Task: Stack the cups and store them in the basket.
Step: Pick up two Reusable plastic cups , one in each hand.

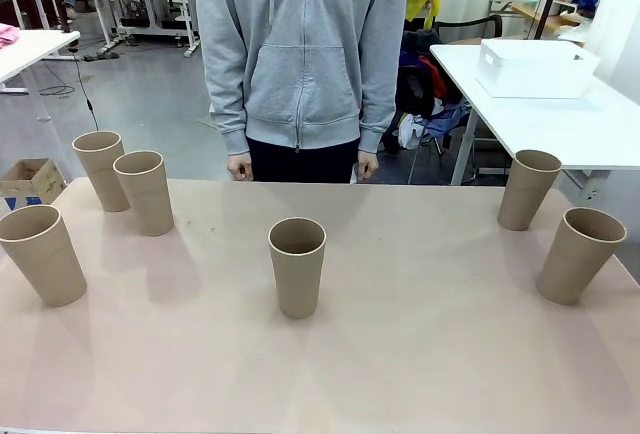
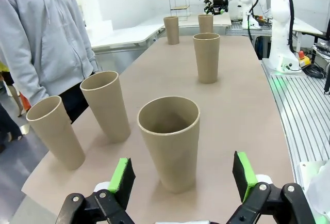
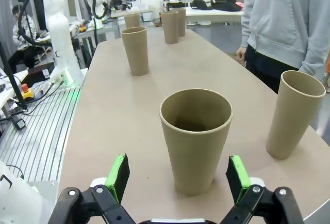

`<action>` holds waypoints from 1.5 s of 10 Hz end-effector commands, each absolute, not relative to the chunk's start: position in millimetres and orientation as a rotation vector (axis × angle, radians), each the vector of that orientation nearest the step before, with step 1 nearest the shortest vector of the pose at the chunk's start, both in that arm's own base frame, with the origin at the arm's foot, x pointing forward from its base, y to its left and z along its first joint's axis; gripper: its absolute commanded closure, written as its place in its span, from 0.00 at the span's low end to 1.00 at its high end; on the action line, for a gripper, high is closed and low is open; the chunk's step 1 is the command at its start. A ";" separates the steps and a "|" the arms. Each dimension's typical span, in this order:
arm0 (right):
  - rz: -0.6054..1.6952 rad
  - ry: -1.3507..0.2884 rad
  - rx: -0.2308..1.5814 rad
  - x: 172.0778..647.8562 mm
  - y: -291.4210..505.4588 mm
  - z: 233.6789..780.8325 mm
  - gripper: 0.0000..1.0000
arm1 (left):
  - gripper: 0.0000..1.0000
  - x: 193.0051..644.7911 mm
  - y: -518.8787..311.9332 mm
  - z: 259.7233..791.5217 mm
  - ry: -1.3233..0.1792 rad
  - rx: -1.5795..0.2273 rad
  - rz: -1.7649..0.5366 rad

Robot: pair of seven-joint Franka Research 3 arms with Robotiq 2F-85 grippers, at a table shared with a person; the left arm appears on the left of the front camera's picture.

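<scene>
Cups (image 1: 144,192), six, upright on desk (image 1: 420,354): three left of centre cup (image 1: 297,266), by the desk's left edge; two right of it, by the right edge; bare room around it. Basket (image 1: 536,67): far right of centre cup, on another table (image 1: 600,124), seen from the front. Left gripper (image 2: 183,180): jaws wide, holding nothing, leftmost cup (image 2: 170,141) just ahead. Right gripper (image 3: 178,177): the same, rightmost cup (image 3: 196,139) just ahead.

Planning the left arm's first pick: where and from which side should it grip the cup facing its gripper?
Probably the upper wall of the cup, approached level from the side facing the left gripper: it stands upright, mouth up, tapered, narrower than the open jaws.
</scene>
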State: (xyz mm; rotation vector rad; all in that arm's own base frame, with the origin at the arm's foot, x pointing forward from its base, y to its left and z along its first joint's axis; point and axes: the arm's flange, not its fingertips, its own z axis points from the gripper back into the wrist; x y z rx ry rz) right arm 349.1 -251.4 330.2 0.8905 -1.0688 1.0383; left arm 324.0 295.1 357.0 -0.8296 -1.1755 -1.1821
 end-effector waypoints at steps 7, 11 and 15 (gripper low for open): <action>1.033 -1.050 0.897 348.6 -250.5 336.9 0.00 | 0.00 323.3 295.1 359.9 -1.178 -0.817 -1.189; 1.064 -1.171 0.932 350.5 -246.8 313.3 0.00 | 0.00 322.8 293.4 339.0 -1.202 -0.884 -1.187; 1.163 -1.202 0.934 370.5 -249.5 292.3 0.00 | 0.00 340.7 292.0 316.6 -1.244 -0.944 -1.305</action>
